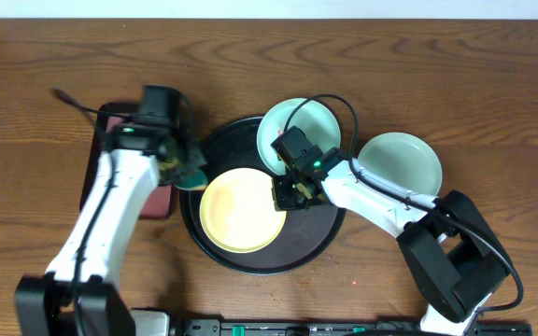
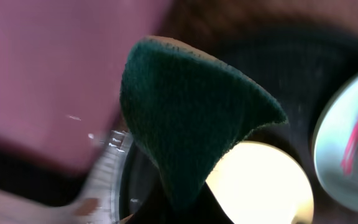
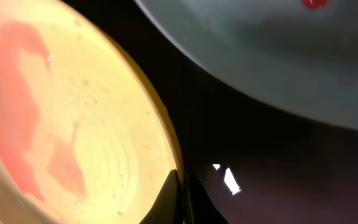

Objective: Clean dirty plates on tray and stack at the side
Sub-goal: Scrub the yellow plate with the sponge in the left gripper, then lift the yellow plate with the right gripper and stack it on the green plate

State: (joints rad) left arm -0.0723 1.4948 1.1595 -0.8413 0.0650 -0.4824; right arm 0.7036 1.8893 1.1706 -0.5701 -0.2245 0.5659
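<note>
Black, round and raised at the rim, the large tray [image 1: 318, 227] sits at the middle of the brown wooden table [image 1: 63, 56] and serves as the reference for all positions below.

The round pale yellow plate [image 1: 236, 213] lies flat inside the tray, on its left half. In the right wrist view a red smear covers part of its centre.

The first round pale mint-green plate [image 1: 283, 131] rests at the tray's far right edge, overlapping the rim. The left wrist view shows a red streak in it.

The second round pale mint-green plate [image 1: 400, 166] lies on the table just to the right of the tray, outside it.

A rectangular dark red tray [image 1: 160, 201] lies just to the left of the black tray, partly under the left arm.

The left gripper [image 1: 187, 173] hangs over the tray's left rim, its fingers closed on a dark green scouring sponge [image 2: 185, 112]. The sponge hides the fingers in the wrist view.

The right gripper [image 3: 184, 196] is at the tray's centre. Its fingers are drawn close together and pinch the right rim of the pale yellow plate.
</note>
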